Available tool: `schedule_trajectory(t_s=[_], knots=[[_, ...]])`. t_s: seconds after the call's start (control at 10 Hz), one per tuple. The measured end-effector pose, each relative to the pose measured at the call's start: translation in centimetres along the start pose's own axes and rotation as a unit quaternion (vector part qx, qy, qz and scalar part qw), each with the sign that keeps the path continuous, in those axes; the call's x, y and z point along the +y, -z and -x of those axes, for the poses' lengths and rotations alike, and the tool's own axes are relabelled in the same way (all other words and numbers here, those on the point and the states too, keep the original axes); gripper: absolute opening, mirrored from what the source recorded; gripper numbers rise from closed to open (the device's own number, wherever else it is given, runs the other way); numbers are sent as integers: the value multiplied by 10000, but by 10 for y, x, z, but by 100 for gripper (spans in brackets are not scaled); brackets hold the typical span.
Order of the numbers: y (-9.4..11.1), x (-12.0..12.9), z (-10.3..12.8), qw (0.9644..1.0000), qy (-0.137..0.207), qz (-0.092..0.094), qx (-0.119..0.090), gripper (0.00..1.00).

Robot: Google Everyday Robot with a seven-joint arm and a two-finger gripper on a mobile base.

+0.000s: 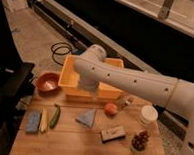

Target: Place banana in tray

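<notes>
The banana [44, 121] is small and pale yellow. It lies on the wooden table near the left front, between a blue sponge [33, 121] and a dark green vegetable [54, 115]. The tray [69, 76] is a deep yellow-orange bin at the back of the table. My white arm reaches in from the right and bends down over the tray. The gripper [91, 89] hangs at its end, low over the tray's front wall and well to the right of the banana. Much of the gripper is hidden by the arm.
A red-orange bowl [47, 82] stands left of the tray. On the table lie a grey-blue cloth [86, 117], an orange fruit [110, 109], a white cup [148, 114], a dark snack bar [112, 133] and grapes [140, 141]. Black cables lie on the floor behind.
</notes>
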Motion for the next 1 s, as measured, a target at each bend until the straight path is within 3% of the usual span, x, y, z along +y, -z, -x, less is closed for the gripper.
schedule_trajectory(t_s=[0.4, 0.6, 0.7, 1.0], knots=[[-22, -62, 22, 9982, 369, -360, -295, 65], [-32, -103, 41, 9945, 568, -746, -476, 65], [-33, -115, 48, 9931, 669, -823, -503, 65], [-33, -117, 49, 9928, 695, -836, -499, 65]])
